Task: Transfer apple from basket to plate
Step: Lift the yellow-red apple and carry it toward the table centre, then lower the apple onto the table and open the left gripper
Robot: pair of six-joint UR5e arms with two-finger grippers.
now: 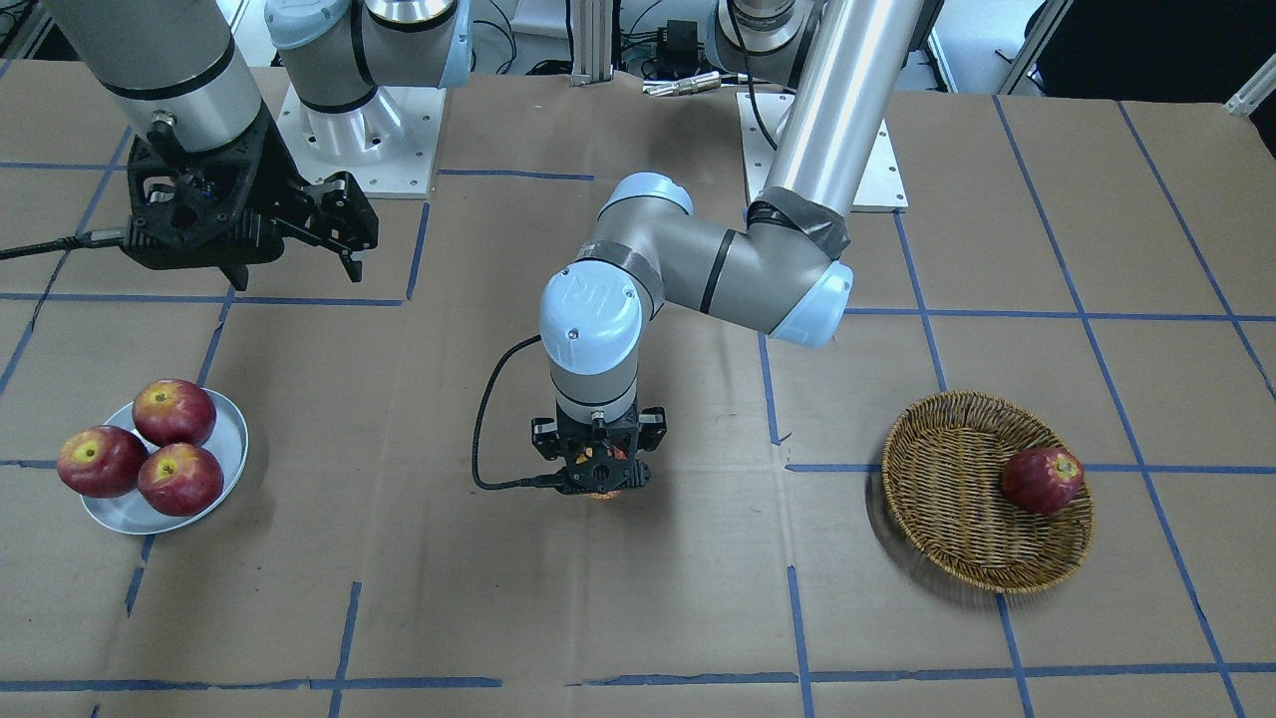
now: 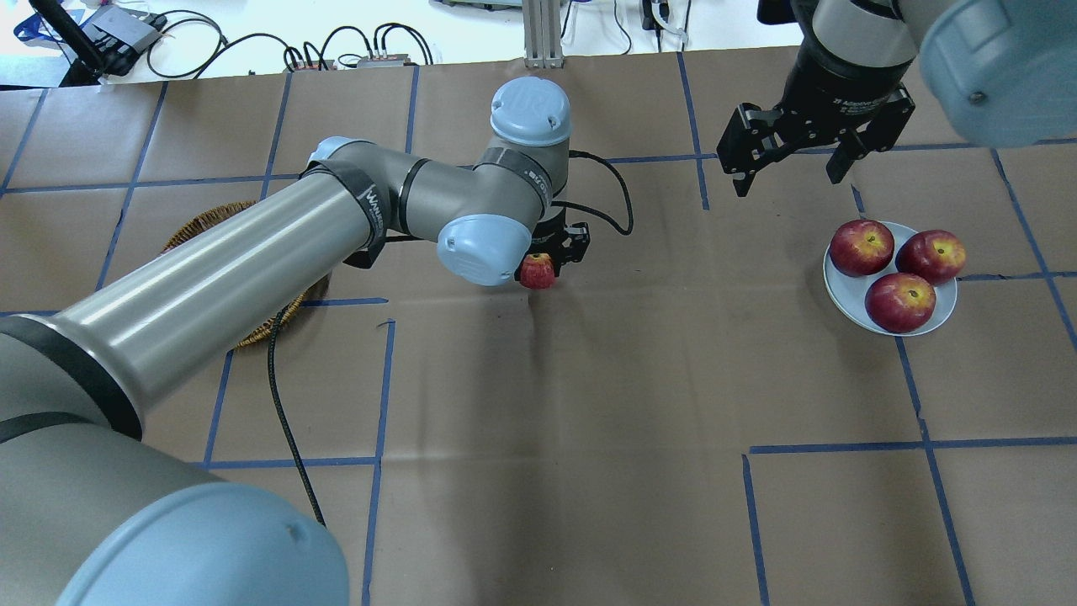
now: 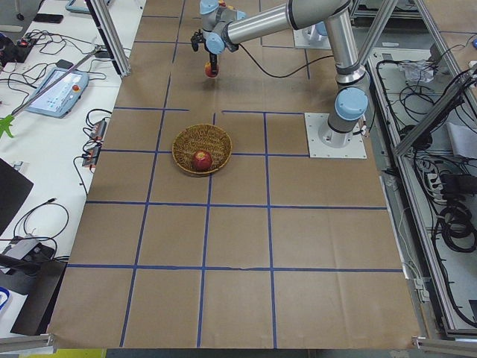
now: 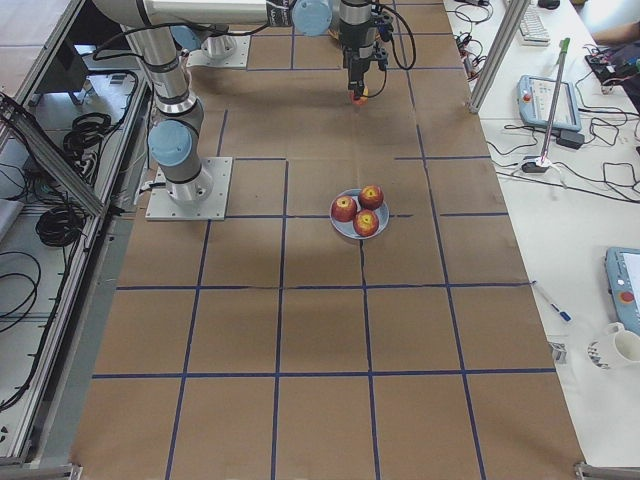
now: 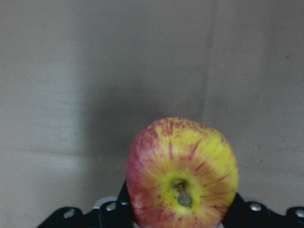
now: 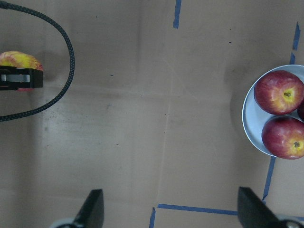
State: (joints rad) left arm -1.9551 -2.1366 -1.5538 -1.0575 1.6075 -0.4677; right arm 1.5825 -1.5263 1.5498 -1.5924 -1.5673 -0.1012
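Observation:
My left gripper (image 1: 603,484) is shut on the apple (image 2: 537,272), yellow with red streaks, and holds it just above the middle of the table, between basket and plate. In the left wrist view the apple (image 5: 183,173) fills the lower centre, stem towards the camera. The wicker basket (image 1: 957,558) holds one dark red apple (image 1: 1042,480). The light grey plate (image 2: 841,286) carries three dark red apples (image 2: 900,301). My right gripper (image 2: 789,181) hangs open and empty above the table, just behind the plate.
The table is brown cardboard with blue tape lines (image 1: 797,618). A black cable (image 1: 483,439) loops from the left wrist. The left arm's long link (image 2: 210,269) covers most of the basket in the overhead view. The arm bases (image 1: 349,140) stand at the robot's edge.

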